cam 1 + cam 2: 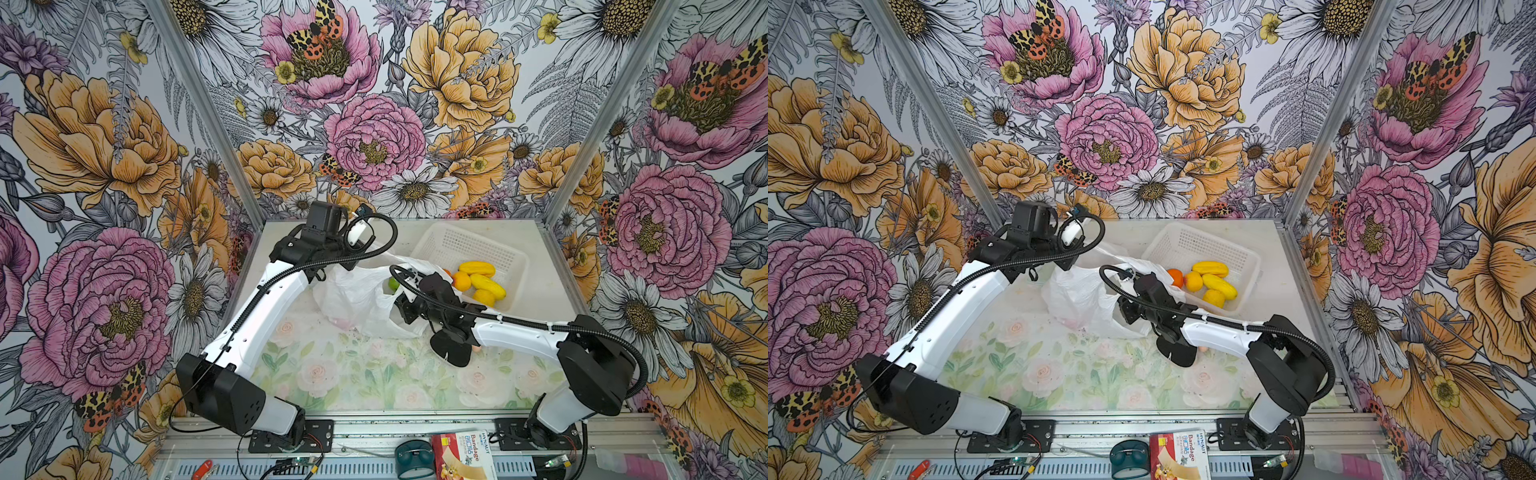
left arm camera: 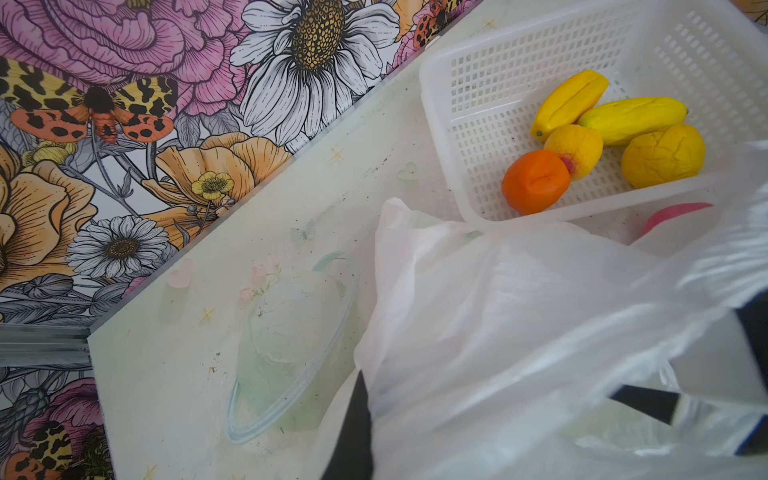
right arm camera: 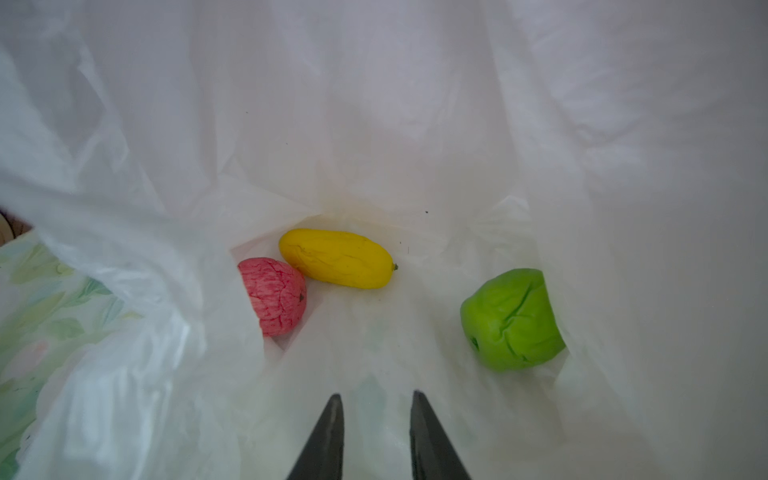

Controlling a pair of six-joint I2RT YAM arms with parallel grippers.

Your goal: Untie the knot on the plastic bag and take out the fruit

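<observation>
White film on every side: the right gripper is seen inside the mouth of the plastic bag, fingertips parted a little, nothing caught between them. Three fruit are found in there. The yellow fruit lies dead ahead and deeper in, its long axis across the gap, touched by the pink-red fruit; the green fruit sits apart. The rim appears pinched up by the closed left gripper. A wrist turn looks called for.

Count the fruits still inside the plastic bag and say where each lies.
3, all in the right wrist view inside the plastic bag: a pink-red fruit against a yellow oblong fruit, and a green fruit apart from them. Folds may hide more.
</observation>
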